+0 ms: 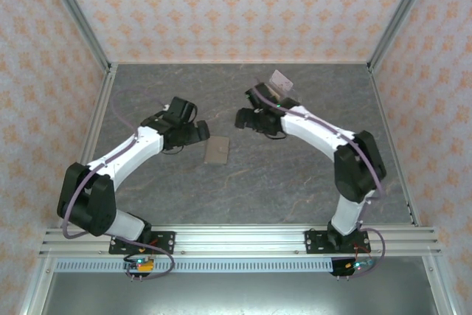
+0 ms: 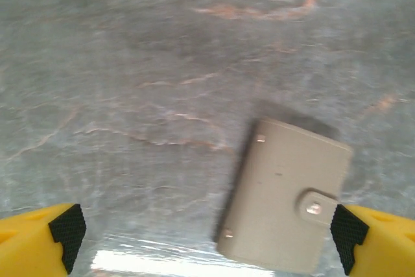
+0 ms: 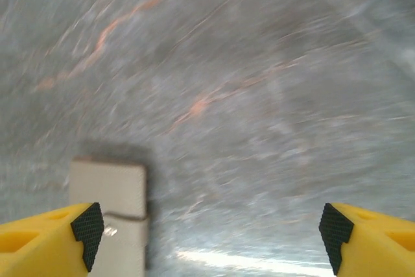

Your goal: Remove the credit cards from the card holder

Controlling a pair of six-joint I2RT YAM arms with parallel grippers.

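Top view: the card holder lay flat & closed on the grey marbled surface, just left of frame ctr, btwn the two arms. The left claw sat just up-left of it, close by. The right claw was up-right of it, a bit farther off. A clear stand stood beyond the right wrist, upper middle of frame. Left wrist view: the left claw was spread wide, pinching nothing, w/ its yellow fingers & black pads at the bottom corners. The card holder lay lower right, tilted, taupe outside up, w/ the snap tab folded over its right edge. Its lower-right corner was just beside the right-hand pad; couldn't tell if they touched. Right wrist view (blurred): the right claw was also spread wide & held nothing. The card holder showed at lower left, partly behind the left-hand finger & well apart from the other one.
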